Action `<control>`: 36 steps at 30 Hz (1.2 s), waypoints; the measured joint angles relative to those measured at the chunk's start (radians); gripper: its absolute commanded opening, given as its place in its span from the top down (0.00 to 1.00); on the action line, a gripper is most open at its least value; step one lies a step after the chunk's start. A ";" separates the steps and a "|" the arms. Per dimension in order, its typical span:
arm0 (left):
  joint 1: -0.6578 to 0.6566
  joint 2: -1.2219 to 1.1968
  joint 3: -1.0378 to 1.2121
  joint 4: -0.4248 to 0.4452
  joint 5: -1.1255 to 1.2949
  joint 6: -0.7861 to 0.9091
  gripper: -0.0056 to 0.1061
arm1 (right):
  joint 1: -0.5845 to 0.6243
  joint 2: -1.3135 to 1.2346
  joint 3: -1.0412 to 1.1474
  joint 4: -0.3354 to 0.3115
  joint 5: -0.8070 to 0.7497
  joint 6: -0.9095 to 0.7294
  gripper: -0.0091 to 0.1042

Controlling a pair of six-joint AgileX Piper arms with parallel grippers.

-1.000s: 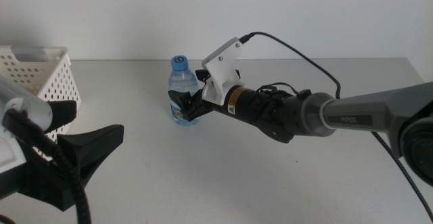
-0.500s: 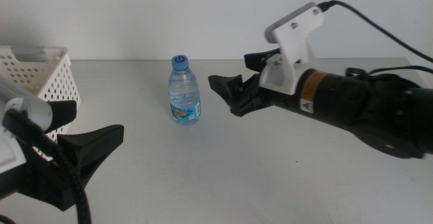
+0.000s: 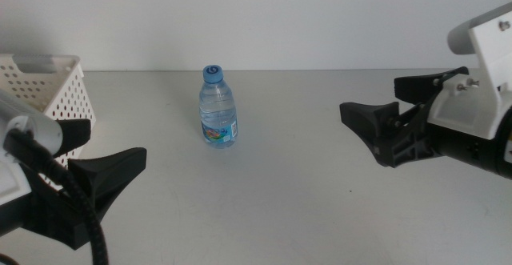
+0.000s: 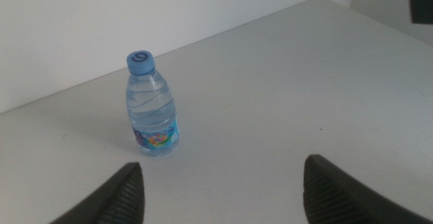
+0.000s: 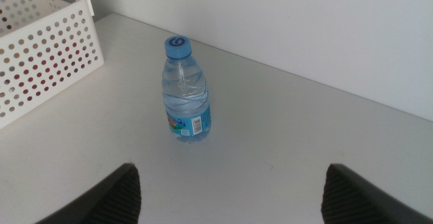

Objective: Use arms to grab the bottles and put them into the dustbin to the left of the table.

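Plain white wall behind; wide light-grey tabletop. Small clear plastic water bottle with blue cap stands upright near table centre, toward 11 o'clock, untouched and not yet binned. White perforated plastic basket sits at 9 o'clock, well apart from bottle; contents cannot be judged. Left gripper waits at 8 o'clock, jaws apart. Right gripper at 3 o'clock, jaws apart, empty. A second ago it was at the bottle; now withdrawn rightward, bottle unmoved.
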 measured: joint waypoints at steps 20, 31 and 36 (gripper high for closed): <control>0.000 0.000 0.000 0.001 -0.006 0.000 0.26 | 0.007 -0.091 0.002 0.363 0.099 -0.478 0.30; 0.000 0.000 0.000 0.015 -0.121 -0.002 0.26 | 0.007 -0.091 0.002 0.363 0.099 -0.479 0.30; 0.020 0.016 0.000 0.016 -0.185 -0.016 0.26 | 0.007 -0.091 0.002 0.363 0.099 -0.479 0.30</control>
